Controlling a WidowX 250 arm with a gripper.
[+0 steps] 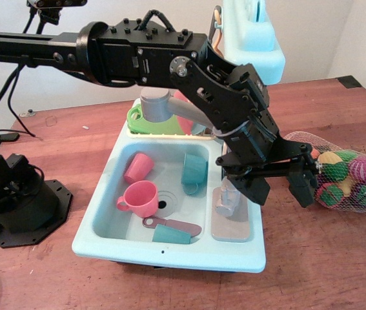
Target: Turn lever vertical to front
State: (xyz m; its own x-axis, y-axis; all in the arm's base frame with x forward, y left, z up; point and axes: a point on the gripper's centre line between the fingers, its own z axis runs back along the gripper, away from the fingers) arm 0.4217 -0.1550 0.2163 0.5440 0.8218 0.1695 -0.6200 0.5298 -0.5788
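Note:
The grey toy faucet stands on a tan plate [231, 226] at the right rim of the light blue toy sink [170, 252]. Its short grey lever [225, 201] sticks up from the chunky base, partly hidden by my arm. The tall grey spout with round head [155, 103] reaches back left. My black gripper [274, 186] is open wide just right of the lever. One finger [246, 188] is close beside the lever. The other finger [304, 187] hangs over the table near the mesh bag. Nothing is held.
In the basin lie two pink cups [141, 197], a teal cup [194, 173] and a pink-handled toy knife [173, 227]. A green dish [145, 123] sits behind. A mesh bag of toy fruit [350, 177] lies right. The arm's black base [18, 203] stands left.

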